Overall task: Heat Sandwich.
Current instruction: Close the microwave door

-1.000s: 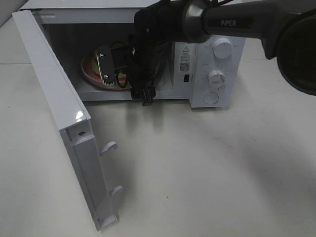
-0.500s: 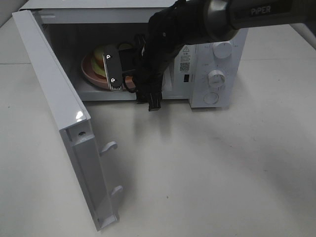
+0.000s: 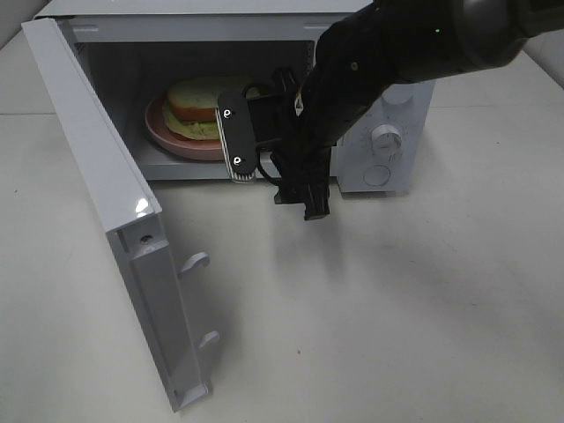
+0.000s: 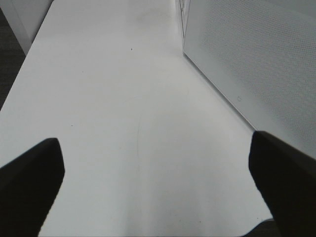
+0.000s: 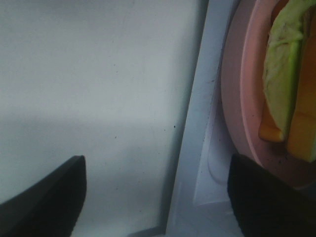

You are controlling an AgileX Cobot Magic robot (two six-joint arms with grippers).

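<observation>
the sandwich sits on the pink plate inside the open microwave, at about ten o'clock from the right gripper. that gripper's fingers stand apart and empty at the oven mouth. the left gripper is spread wide over the table, holding nothing. we judge the sandwich light, soft and loosely stacked, so we would take the stiff plate rim at six o'clock rather than squeeze the bread.
</observation>
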